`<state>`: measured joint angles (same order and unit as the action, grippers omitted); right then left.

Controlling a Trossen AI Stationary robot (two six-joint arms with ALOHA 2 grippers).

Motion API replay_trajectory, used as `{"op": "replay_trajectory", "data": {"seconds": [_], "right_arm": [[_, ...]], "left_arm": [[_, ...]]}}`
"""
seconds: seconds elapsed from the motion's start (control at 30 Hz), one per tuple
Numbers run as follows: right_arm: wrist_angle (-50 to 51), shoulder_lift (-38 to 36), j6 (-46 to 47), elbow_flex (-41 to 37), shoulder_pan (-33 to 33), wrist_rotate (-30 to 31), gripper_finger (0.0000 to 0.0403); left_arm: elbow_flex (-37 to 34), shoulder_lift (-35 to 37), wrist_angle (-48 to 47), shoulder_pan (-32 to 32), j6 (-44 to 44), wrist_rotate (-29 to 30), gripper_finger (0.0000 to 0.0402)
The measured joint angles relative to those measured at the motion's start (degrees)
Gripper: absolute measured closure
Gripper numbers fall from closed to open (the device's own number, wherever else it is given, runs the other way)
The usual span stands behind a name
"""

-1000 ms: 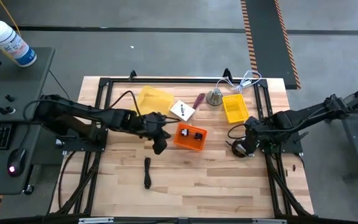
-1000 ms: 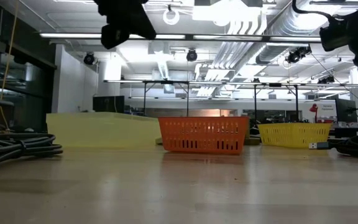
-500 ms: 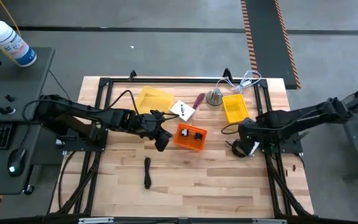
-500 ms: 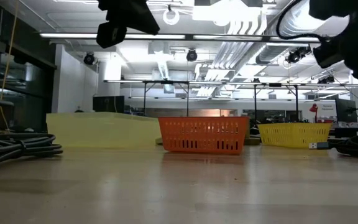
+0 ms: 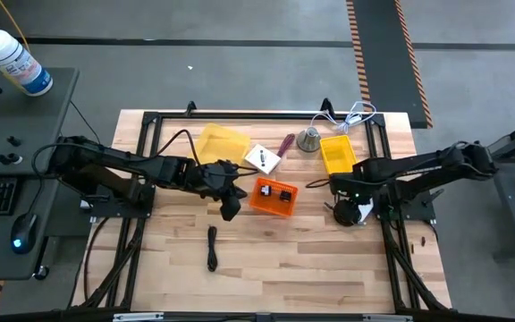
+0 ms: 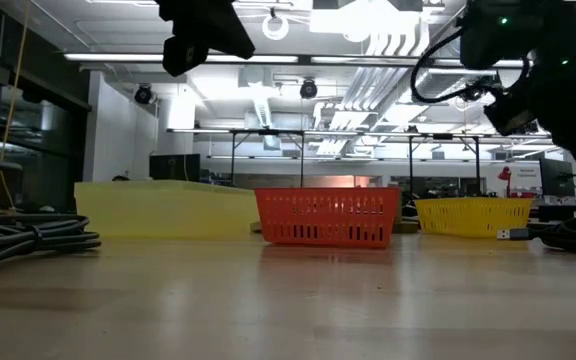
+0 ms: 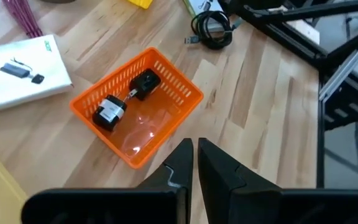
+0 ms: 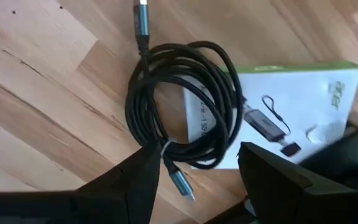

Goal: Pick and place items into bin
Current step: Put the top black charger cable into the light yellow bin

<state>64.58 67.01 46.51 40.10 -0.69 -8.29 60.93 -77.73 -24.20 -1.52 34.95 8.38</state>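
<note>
Over the coiled cable [image 8: 179, 118] w/ right gripper [image 8: 197, 177] open; we risk snagging one loop & dragging the card [image 8: 291, 106]. Left gripper [image 7: 194, 163] closed, empty.

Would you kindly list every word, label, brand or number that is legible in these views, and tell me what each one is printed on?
"acer": green logo, small and only just legible, at one edge of the white box under the coiled black cable.
Logo on the other white box beside the orange basket: too blurred to read.
Label on the white bottle: too small to read.
Label on the black adapter in the basket: unreadable.
</note>
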Motion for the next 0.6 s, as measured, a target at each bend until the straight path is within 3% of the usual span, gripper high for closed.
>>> {"op": "replay_trajectory", "data": {"seconds": [0.6], "right_arm": [[-1.2, 9.7, -3.0, 0.0, 4.8, -1.6, 0.0197]], "left_arm": [[0.0, 0.0, -2.9, 0.0, -7.9, 0.0, 0.0389]]}}
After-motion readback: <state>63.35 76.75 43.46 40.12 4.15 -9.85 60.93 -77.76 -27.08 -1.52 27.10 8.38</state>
